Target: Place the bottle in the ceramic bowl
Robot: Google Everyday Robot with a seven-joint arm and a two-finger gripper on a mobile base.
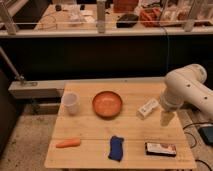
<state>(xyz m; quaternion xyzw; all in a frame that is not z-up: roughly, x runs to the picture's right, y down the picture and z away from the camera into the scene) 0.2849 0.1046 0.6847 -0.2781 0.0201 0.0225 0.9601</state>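
Note:
The bottle (148,108) is a small white boxy one lying on its side on the right part of the wooden table (90,131). To its left the ceramic bowl (107,103), round and orange-brown with a darker rim, stands empty. My gripper (166,119) hangs from the white arm (186,87) just right of the bottle, pointing down at the table. It is open, with nothing in it, well above the bottle.
A white cup (70,102) stands left of the bowl. Along the table's front lie a carrot (68,143), a blue cloth-like object (116,148) and a flat dark box (160,148). A light wooden table (100,31) with clutter runs behind.

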